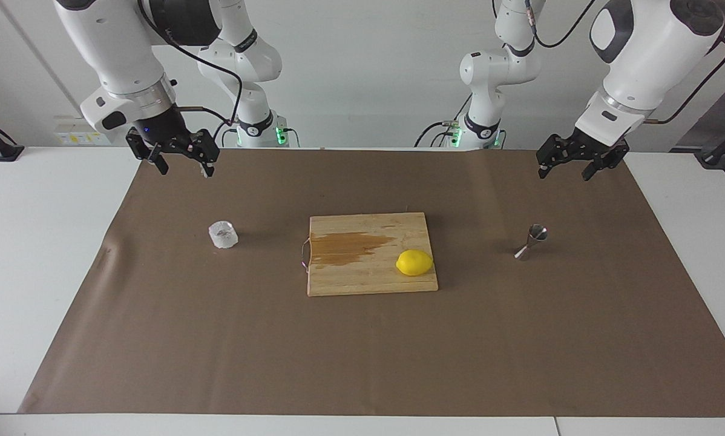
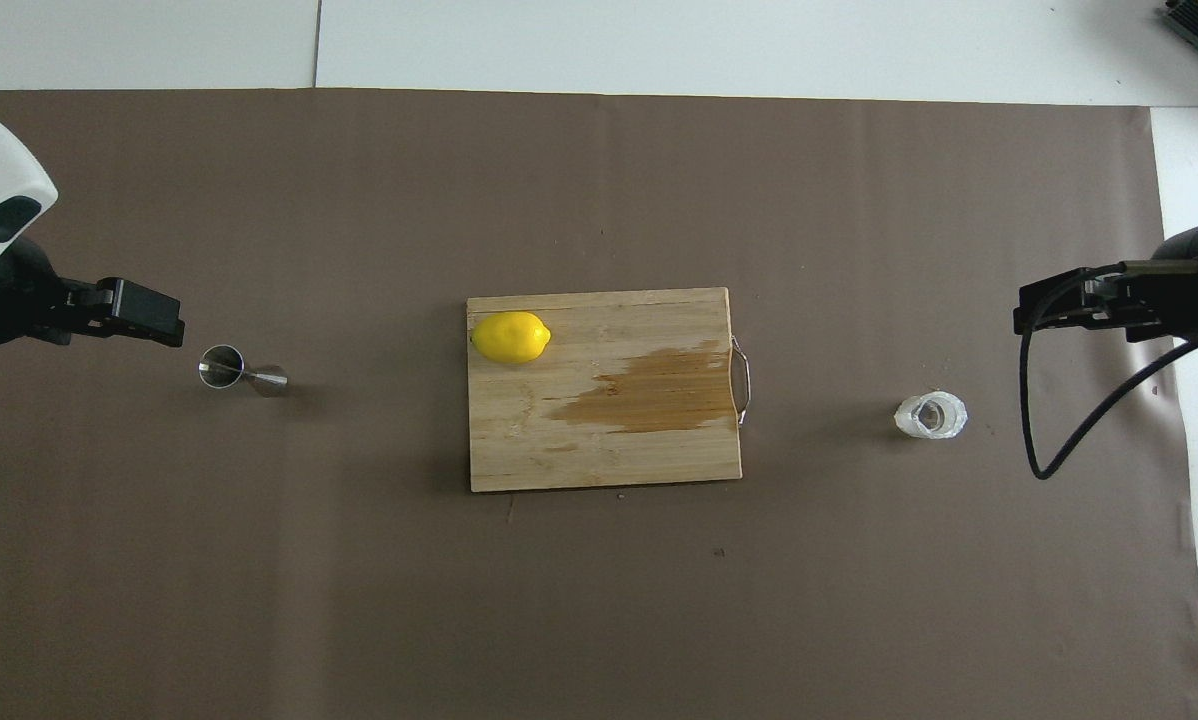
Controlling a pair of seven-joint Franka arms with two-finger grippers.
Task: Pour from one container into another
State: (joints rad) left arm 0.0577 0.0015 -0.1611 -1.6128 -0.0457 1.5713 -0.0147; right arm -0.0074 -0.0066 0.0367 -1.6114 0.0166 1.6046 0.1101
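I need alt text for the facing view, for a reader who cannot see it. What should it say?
A wooden cutting board with a lemon lies mid-table on brown paper, between a glass tumbler toward the right arm's end and a steel jigger toward the left arm's end. The right gripper and the left gripper hang open and empty above the paper's edge by the robots.

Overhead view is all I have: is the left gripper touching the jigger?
Observer: No. The left gripper hangs in the air, apart from the jigger, which stands upright on the brown paper.
Operator: And the right gripper, by the tumbler?
Observer: The right gripper is raised too, clear of the tumbler.
Operator: Fingers?
Observer: Both pairs are open and hold nothing.
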